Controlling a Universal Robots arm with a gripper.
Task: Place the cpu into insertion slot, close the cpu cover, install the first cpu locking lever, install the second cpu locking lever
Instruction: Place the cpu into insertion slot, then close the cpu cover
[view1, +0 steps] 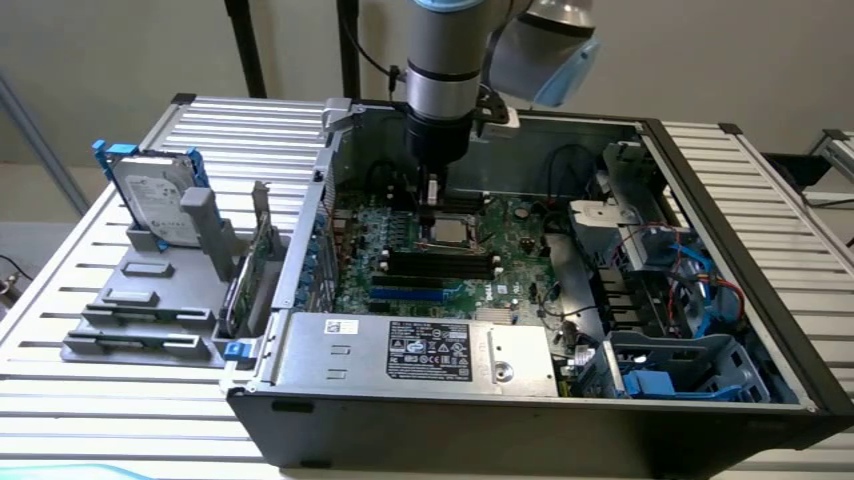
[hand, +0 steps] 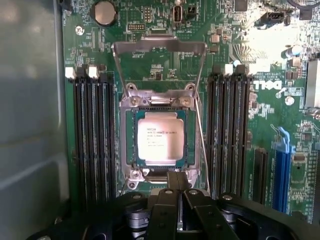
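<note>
Cpu (hand: 161, 136) lies flat inside the insertion slot (hand: 128, 150) on the green board (hand: 85, 52), and the cpu cover (hand: 160, 46) is tipped up and open, not on the chip. Going from the exterior view's left, a hard drive (view1: 144, 200) stands on a grey rack (view1: 134, 310), then comes the open computer case (view1: 534, 440) with the gripper (view1: 430, 208) low over the slot. Its fingers (hand: 172, 182) are pressed together with nothing between them, tips at the slot's edge.
</note>
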